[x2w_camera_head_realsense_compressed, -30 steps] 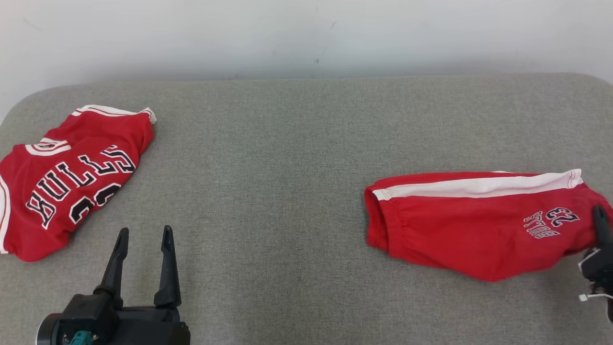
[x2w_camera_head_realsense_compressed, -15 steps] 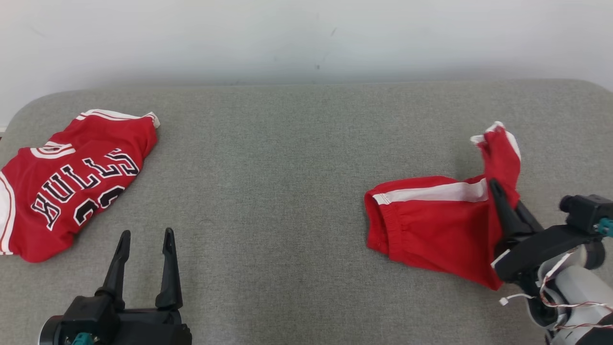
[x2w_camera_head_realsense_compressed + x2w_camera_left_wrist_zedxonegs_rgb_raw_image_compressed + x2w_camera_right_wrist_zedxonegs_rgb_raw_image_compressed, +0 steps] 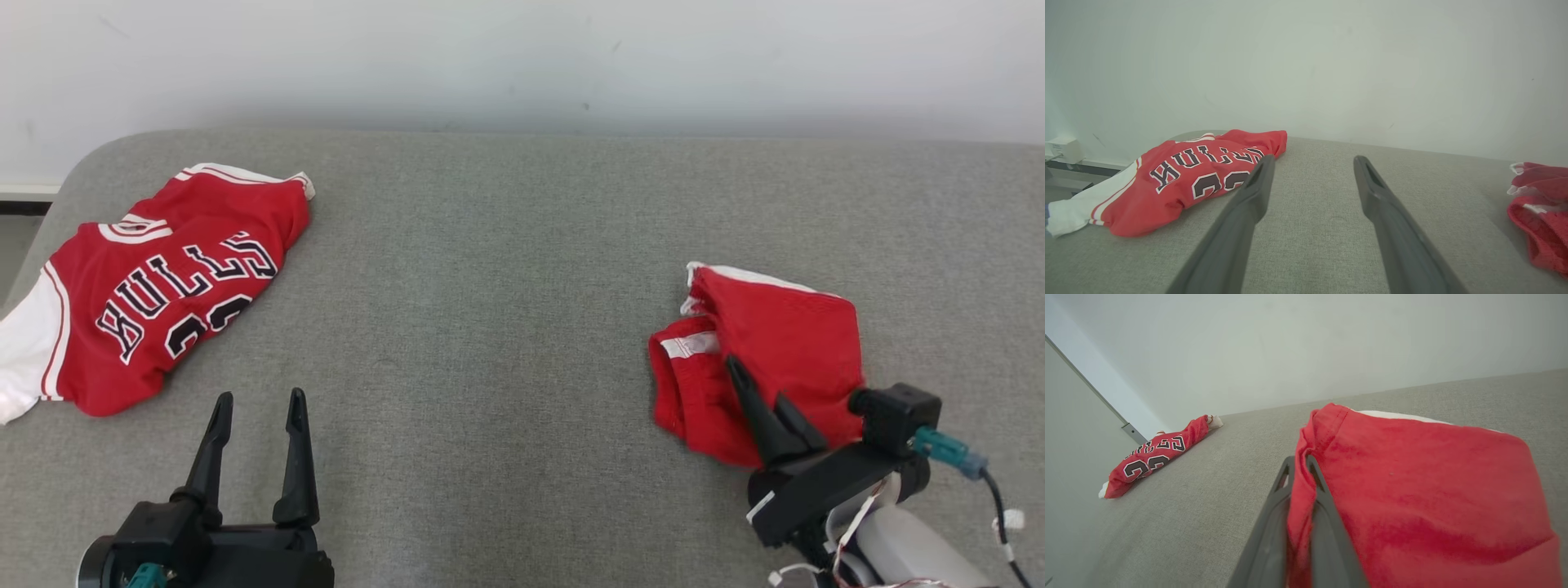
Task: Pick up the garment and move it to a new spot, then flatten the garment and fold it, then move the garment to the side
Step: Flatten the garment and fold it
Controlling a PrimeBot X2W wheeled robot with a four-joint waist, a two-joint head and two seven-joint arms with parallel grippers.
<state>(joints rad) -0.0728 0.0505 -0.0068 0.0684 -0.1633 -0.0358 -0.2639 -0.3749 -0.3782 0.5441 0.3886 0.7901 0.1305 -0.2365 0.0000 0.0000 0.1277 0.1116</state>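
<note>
The garment (image 3: 784, 343), a pair of red shorts with a white side stripe, lies doubled over on the right of the grey cushion (image 3: 506, 286). My right gripper (image 3: 755, 384) is shut on a fold of its red cloth at the near edge. In the right wrist view the cloth is pinched between the two fingers of that gripper (image 3: 1299, 461), and the garment (image 3: 1433, 490) drapes to their right. My left gripper (image 3: 260, 400) stands open over bare cushion at the lower left, holding nothing. The left wrist view has the garment (image 3: 1539, 212) far to the right of the left gripper (image 3: 1313, 161).
A red Bulls jersey (image 3: 171, 286) with white trim lies crumpled at the cushion's far left, partly over the edge. It shows too in the left wrist view as the jersey (image 3: 1196, 175) and in the right wrist view as the jersey (image 3: 1151, 457). A pale wall (image 3: 522, 57) runs behind the cushion.
My right gripper lifted the garment's right end and carried it leftward over the waistband half, so the shorts now lie doubled. The head camera shifted. My left gripper stayed put.
</note>
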